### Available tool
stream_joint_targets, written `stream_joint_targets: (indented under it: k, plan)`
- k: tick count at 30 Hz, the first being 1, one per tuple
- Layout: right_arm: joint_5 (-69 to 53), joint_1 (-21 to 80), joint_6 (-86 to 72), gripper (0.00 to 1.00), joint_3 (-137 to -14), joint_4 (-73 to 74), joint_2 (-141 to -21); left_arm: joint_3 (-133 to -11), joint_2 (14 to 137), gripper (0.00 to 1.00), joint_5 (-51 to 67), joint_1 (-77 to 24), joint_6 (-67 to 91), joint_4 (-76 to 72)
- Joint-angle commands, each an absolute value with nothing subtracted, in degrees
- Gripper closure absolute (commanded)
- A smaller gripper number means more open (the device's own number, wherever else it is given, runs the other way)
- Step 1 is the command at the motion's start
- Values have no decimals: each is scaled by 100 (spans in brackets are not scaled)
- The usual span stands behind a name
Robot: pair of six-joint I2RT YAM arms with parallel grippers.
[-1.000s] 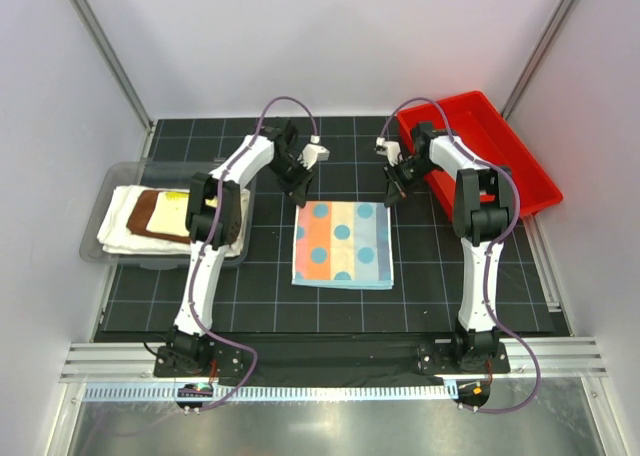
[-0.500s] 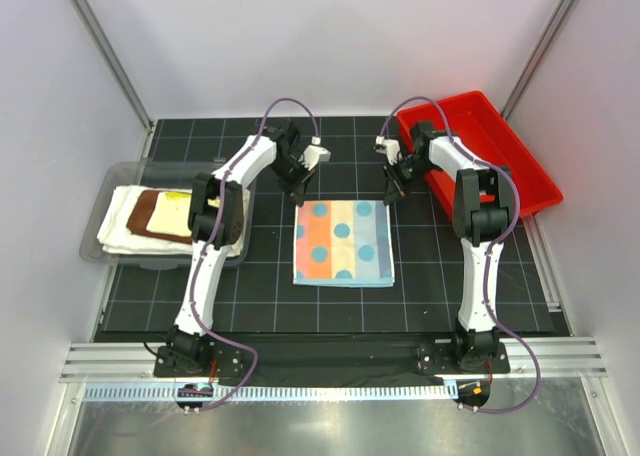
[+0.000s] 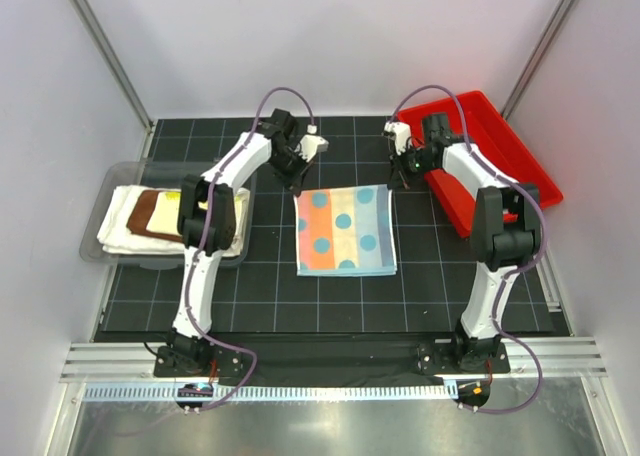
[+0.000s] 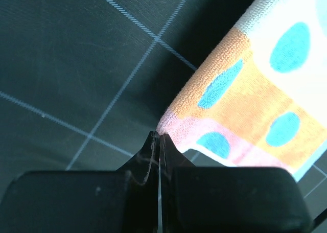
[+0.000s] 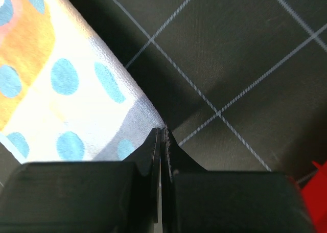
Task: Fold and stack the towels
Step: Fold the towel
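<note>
From above: far edge lifted off the black mat (image 3: 250, 296), a pastel towel (image 3: 345, 231) with stripes and blue dots. At its far left corner, the left gripper (image 3: 298, 186), clamped tight on the cloth. At its far right corner, the right gripper (image 3: 399, 181), likewise pinched on the cloth. Well left of the pastel towel, a clear tray (image 3: 125, 171) with a cream towel (image 3: 112, 234), a brown towel (image 3: 145, 221) and a yellow towel (image 3: 168, 208) stacked inside. Right of the pastel towel, a red bin (image 3: 500, 146).

Left wrist: fingers pressed together on the towel's pink corner, cloth raised, shadow beneath.

Right wrist: fingers closed on the grey-blue corner.
</note>
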State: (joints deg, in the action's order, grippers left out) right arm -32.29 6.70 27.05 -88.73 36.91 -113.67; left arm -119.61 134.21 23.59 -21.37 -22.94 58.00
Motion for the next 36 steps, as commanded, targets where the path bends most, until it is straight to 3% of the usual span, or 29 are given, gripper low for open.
stream_joint_targets:
  k: [1, 11, 24, 36]
  plan:
    - [-3006, 650, 2540, 99, -8596, 3103, -10829, -11620, 12675, 100, 2127, -2118, -2145, 5450]
    - [-2540, 765, 2031, 99, -7683, 2498, -10012, -10847, 11858, 100, 1890, -2276, -1846, 5256]
    - [-1907, 1081, 1705, 99, -5591, 907, -8403, -9045, 10566, 100, 1433, -2672, -1275, 4421]
    - [-1152, 1485, 1134, 99, -4747, 985, -7366, -7815, 9677, 100, 1398, -2988, -748, 3877]
